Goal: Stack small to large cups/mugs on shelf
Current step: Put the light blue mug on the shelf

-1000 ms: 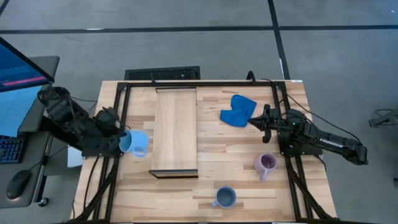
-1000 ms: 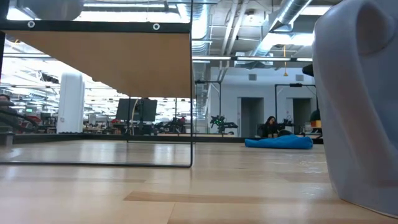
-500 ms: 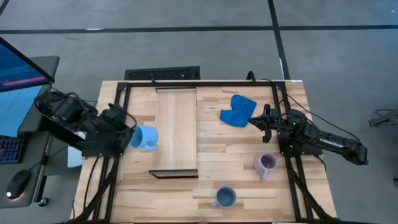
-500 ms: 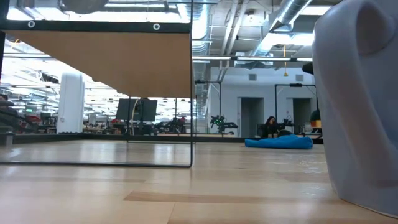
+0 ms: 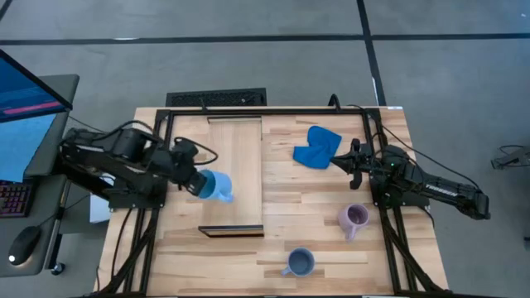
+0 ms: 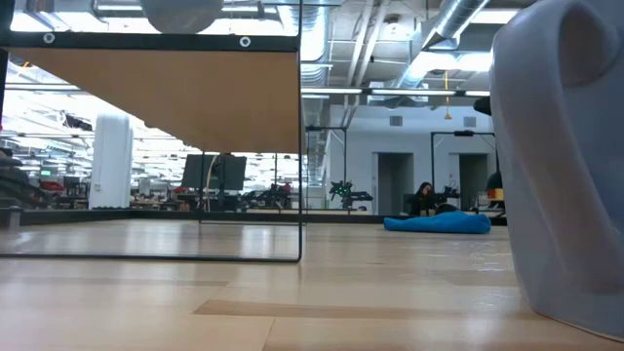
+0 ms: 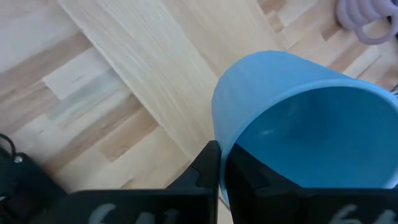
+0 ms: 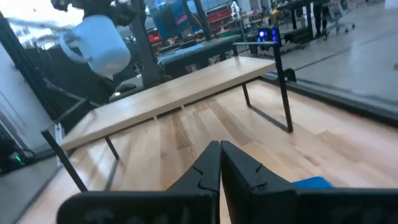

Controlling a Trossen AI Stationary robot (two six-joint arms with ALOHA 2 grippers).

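My left gripper (image 5: 201,184) holds the light sky blue mug (image 5: 218,187) in the air over the left edge of the shelf (image 5: 235,170), a long pale board on thin dark legs. The right wrist view shows that mug (image 8: 99,40) high above the shelf (image 8: 180,93). The lilac mug (image 5: 354,218) stands on the table at the right. The slate blue mug (image 5: 298,262) stands near the front edge. My right gripper (image 5: 336,159) waits shut beside the blue cloth (image 5: 317,146), touching nothing. My left gripper pinches the mug's wall at the rim (image 7: 225,142), one finger (image 7: 245,177) inside the mug and the other finger (image 7: 208,167) outside. It comes from the table's left, slanting down. The mug hangs clear of shelf and table, tipped with its mouth toward the gripper.
The slate mug (image 6: 565,166) stands very close to the low camera. A dark frame (image 5: 166,141) runs along both table sides. The blue cloth (image 5: 323,194) lies between the shelf and the right arm.
My left gripper has carried the sky blue mug toward the table's right, from beside the shelf to over its left edge, rising a little and rolling slightly. The mug stays in the hold, clear of everything.
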